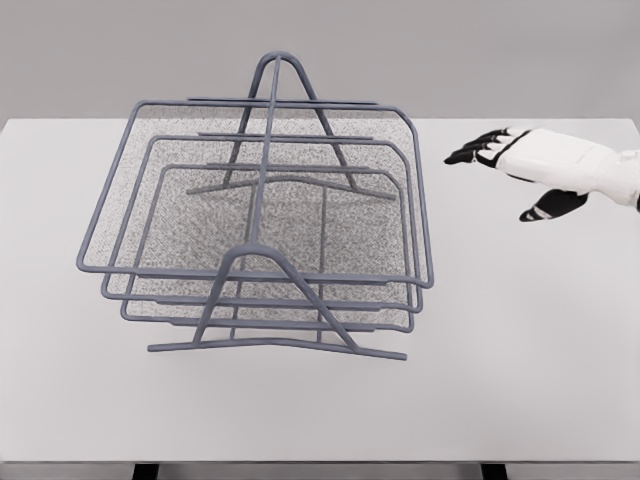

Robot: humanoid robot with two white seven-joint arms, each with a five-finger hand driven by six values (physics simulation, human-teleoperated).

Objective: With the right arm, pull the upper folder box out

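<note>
Upper tray [140,180]: target of the pull, topmost in the wire rack [262,215]. Right hand [530,170] hovers right of the rack, a short gap from it, fingers extended, holding nothing. Risk: fingers may hook the tray beneath, or an off-centre pull may jam the upper tray and drag the rack across the table [520,350].

Flat, even simulator light

Bright, diffuse, no clear source. White counter [520,350] shows no cast shadows, no glare. Edges crisp, no blur, no bending at the borders. Mesh tray floors render as grainy speckle. Backdrop plain grey.
</note>
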